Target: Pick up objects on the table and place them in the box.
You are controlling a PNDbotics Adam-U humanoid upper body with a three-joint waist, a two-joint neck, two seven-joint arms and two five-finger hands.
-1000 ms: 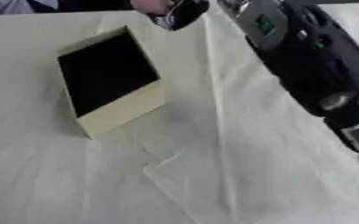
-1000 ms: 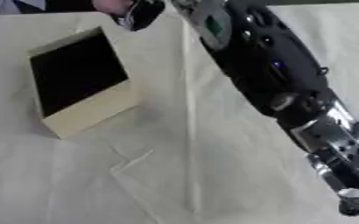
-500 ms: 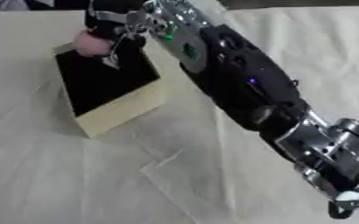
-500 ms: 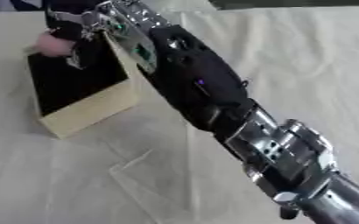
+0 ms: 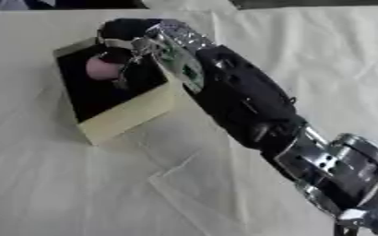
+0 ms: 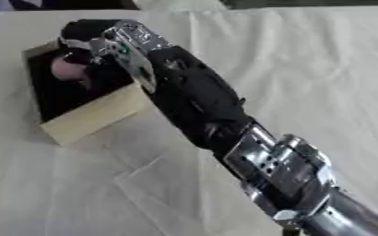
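A cream cardboard box (image 5: 132, 117) with a black inside stands tilted on the white cloth at the upper left. My right arm stretches from the lower right across the table, and my right hand (image 5: 126, 40) hangs over the box's opening. A small pink rounded object (image 5: 102, 69) sits between its curled fingers, low inside the box. Whether the object rests on the box's floor I cannot tell. My left hand shows in neither view.
A white creased cloth (image 5: 79, 193) covers the whole table. My black and silver forearm (image 6: 224, 133) crosses the middle diagonally. Dark shapes lie along the far edge of the table.
My right hand came from the far edge to the box with the pink object and has now lowered it into the opening. The view has hardly shifted.
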